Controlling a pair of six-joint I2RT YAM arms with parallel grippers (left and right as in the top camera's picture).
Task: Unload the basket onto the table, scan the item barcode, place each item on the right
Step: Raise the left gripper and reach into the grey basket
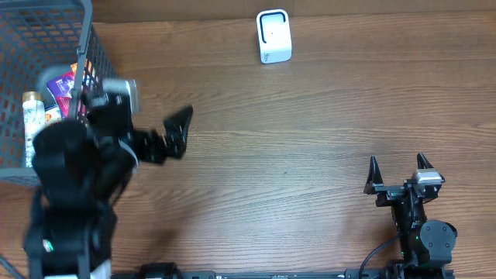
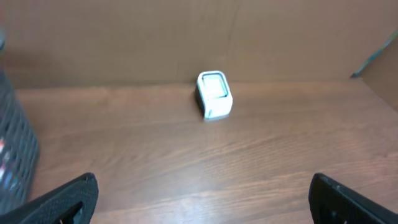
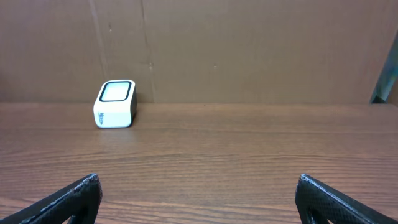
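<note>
Zero steps look done. Overhead: the left gripper (image 1: 180,132) and the right gripper (image 1: 397,160) hold their jaws spread, empty; the items (image 1: 56,89) lie in the basket (image 1: 46,23), and the scanner (image 1: 273,36) stands across the bench (image 1: 310,155). Left wrist: scanner (image 2: 214,94) ahead, nothing held. Right wrist: likewise; picking and scanning are not yet done.

Small white scanner (image 1: 273,36) — upright, dark-rimmed window on top, items (image 1: 56,89) inside wire basket (image 1: 31,31)

I count one counter (image 1: 310,139), one white scanner (image 1: 273,36), one wire basket (image 1: 46,23) with at least two packaged items (image 1: 60,89), and two hands: left hand (image 1: 180,133), right hand (image 1: 397,167).
</note>
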